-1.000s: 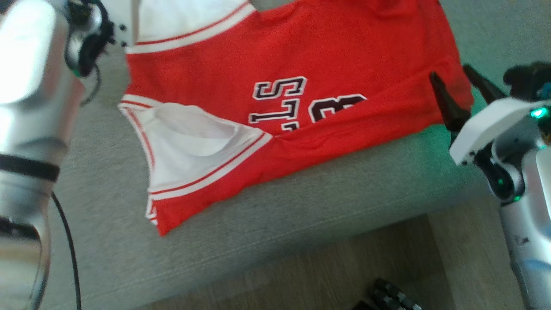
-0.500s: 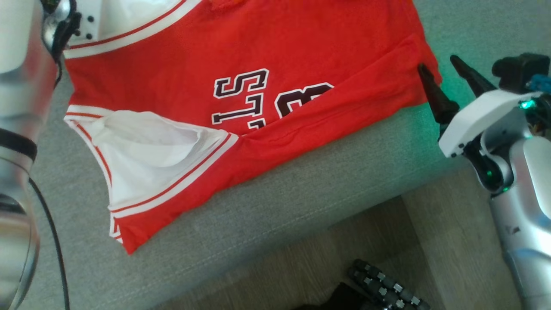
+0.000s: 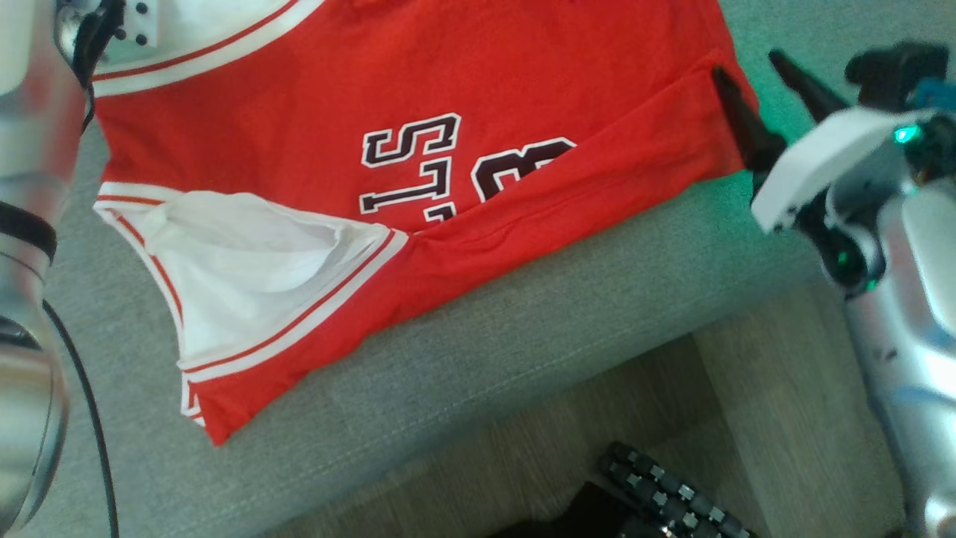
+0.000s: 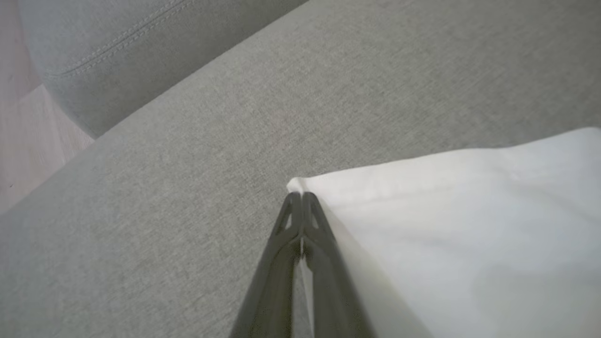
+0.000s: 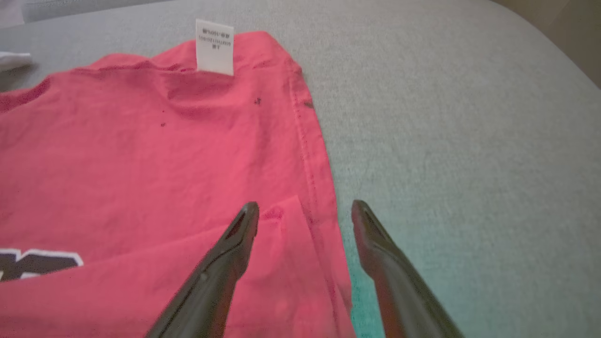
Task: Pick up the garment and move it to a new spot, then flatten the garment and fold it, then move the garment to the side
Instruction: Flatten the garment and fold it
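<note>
Two grippers sit at opposite ends of a red jersey (image 3: 523,90) that lies spread on a grey sofa seat (image 3: 560,321), its near edge running close to the seat's front seam. The left gripper (image 4: 301,197) has its dark fingers pressed together on a white corner of the jersey. A sliver of white cloth shows between them, and the tip of the corner pokes out just past the fingertips, low over the grey upholstery. The right gripper (image 5: 305,206) stands with its fingers wide apart at the jersey's far right corner. One fingertip is over a small turned-over flap of red cloth, and the other is over bare upholstery just beside the stitched hem. Whether either tip touches what lies under it cannot be told. A white care label (image 5: 214,47) stands up from the red edge farther along that side. In the head view a white sleeve (image 3: 246,269) edged with red and white stripes lies open toward the seat's front. A long red fold runs slantwise across the jersey and covers part of the dark, white-outlined lettering (image 3: 407,168). The silver left forearm (image 3: 30,149) fills the left margin of that view, with a black cable (image 3: 82,396) hanging beside it. A wood-look floor (image 3: 777,388) shows below the seat.
</note>
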Motion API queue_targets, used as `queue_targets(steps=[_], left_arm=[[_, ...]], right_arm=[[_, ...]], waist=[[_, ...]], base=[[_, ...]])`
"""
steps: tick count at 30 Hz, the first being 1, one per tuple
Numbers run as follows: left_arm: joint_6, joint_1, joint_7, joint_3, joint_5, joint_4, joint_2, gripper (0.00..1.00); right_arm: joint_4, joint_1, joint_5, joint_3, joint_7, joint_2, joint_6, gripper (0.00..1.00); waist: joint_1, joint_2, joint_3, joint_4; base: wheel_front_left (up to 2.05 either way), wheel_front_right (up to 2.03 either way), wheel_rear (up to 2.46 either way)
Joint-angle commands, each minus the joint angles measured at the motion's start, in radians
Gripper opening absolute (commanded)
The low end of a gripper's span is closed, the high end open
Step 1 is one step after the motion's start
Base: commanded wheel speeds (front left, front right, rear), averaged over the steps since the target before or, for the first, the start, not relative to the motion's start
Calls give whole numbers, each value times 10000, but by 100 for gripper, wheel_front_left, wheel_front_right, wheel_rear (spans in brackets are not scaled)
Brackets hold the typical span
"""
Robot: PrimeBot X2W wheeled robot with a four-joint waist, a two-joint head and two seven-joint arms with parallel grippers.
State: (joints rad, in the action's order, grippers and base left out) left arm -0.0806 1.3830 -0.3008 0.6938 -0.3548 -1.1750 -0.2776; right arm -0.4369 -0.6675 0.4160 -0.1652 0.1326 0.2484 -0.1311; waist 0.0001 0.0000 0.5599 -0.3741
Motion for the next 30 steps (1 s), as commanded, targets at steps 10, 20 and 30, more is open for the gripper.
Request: queue_targets(steps=[10,20,30], left_arm=[[-343,911,1805,56,-88,586,222,0],[-475,1203,2593,523,-223,1058,731,0],[-497,1371,2741,988,-605,1330,880,0]], right_arm=[[-3190,-3557,-374,799,1453,-399,4,100],[-6348,-5725,-2100,1343,672,-301,4,100],[-7971,-6625,-2959,1798,251,-49,4,0]], waist=[[-1,0,-258,862],[-1,0,-40,1951],[-1,0,62,2552]], base=[[0,0,0],[0,0,0],[0,0,0]])
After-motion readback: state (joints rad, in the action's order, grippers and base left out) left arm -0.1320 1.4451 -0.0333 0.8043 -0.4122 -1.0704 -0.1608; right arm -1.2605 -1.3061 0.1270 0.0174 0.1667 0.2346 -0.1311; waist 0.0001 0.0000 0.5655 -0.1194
